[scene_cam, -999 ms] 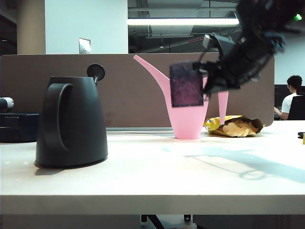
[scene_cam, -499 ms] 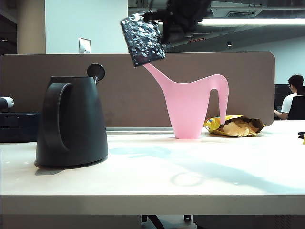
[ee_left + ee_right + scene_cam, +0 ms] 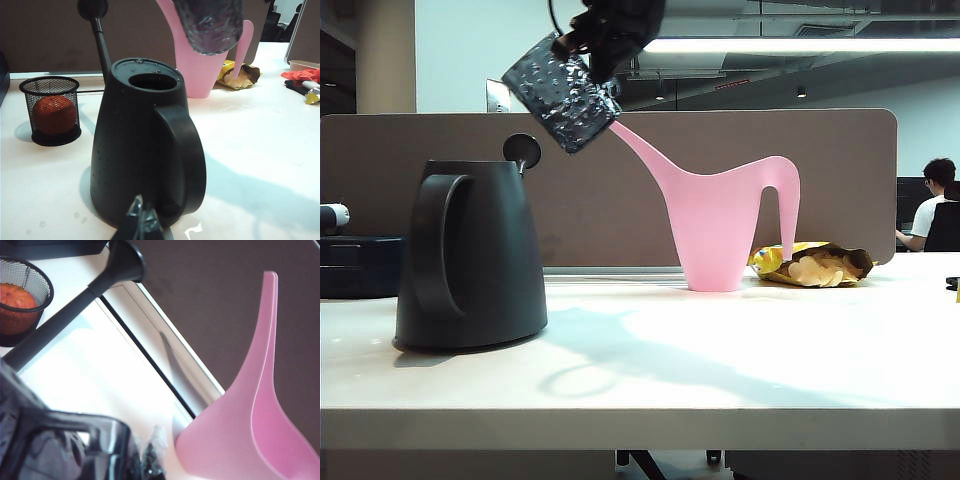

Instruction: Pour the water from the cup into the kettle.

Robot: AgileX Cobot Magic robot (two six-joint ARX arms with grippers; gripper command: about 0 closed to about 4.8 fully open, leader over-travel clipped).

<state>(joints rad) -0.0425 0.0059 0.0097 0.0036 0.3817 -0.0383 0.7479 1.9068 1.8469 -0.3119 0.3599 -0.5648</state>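
Cup (image 3: 563, 92) hangs tilted up in the air, above and a bit right of the kettle (image 3: 472, 255), clamped in the right pincer (image 3: 592, 48). It's dimpled, dark purple-ish, see-through. Risk imo: it isn't over the kettle's open top yet, so tipping further here would splash water on the table (image 3: 720, 350). Left pincer (image 3: 141, 224) is held above the table, back from the kettle, looks closed on nothing.
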